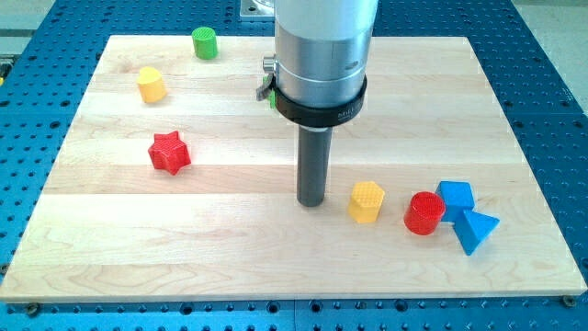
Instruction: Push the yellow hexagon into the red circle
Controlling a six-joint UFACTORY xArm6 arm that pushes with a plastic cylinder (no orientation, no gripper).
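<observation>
My tip (311, 202) rested on the wooden board (230, 248), a little to the view's left of the yellow hexagon (367, 201) and near it but not touching. The arm carried no hand at all, only the bare rod, so it grasped nothing. The hexagon stood toward the view's lower right, between my tip and the red circle (424, 213), with a narrow gap left before the circle. Just beside the circle on the view's right sat a blue cube (457, 197), seemingly touching it, though the angle made that hard to settle, and below the cube lay a blue triangle (476, 229). Well apart, on the view's left, stood a red star (169, 153), above it a yellow heart (152, 85), and near the board's top edge a green cylinder (204, 42). A small green piece (271, 95) peeked out beside the arm's grey housing, mostly hidden.
</observation>
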